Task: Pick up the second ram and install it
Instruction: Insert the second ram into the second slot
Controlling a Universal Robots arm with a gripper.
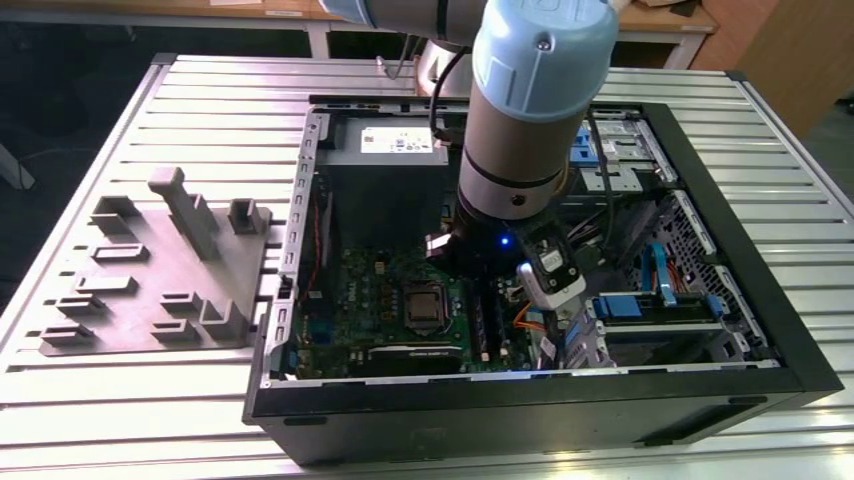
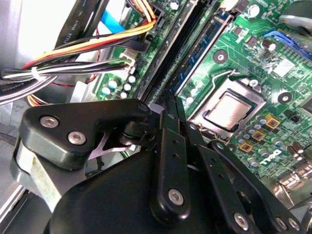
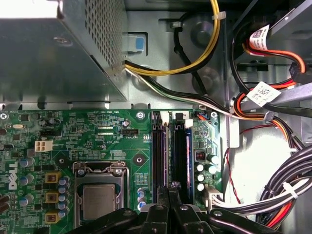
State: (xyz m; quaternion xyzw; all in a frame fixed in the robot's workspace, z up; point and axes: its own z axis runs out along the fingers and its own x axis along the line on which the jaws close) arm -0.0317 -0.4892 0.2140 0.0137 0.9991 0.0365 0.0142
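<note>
Table: a slatted metal worktable [image 1: 200, 100] carries the whole job.
Computer case: an open desktop tower [image 1: 747, 300] lies on its side on the table, its motherboard [image 3: 102, 141] facing up.
Arm: the robot arm [image 1: 527, 110] reaches down into the case, over the board's memory area.
Fixture plate: a grey parts holder [image 1: 147, 265] sits on the table towards the exterior view's left of the case, well apart from the arm.
Power supply: a metal box [image 3: 53, 53] sits beside the board, with a cable bundle [image 2: 83, 58] running past the slots.
CPU socket: the processor [image 3: 100, 202] sits bare in its socket, near the slots.
Gripper: in both wrist views the gripper [image 3: 170, 197] is directly over the RAM slots [image 3: 170, 151], its fingers drawn close together (pinched on a thin edge, it seems).
RAM stick: the second module [image 3: 174, 185] appears as a thin dark edge between the fingertips, lined up along a slot; whether it is seated I cannot tell.
Handling: I judge the stick light, stiff and fragile, best held by its long edges, squarely, off the chips and contacts.
</note>
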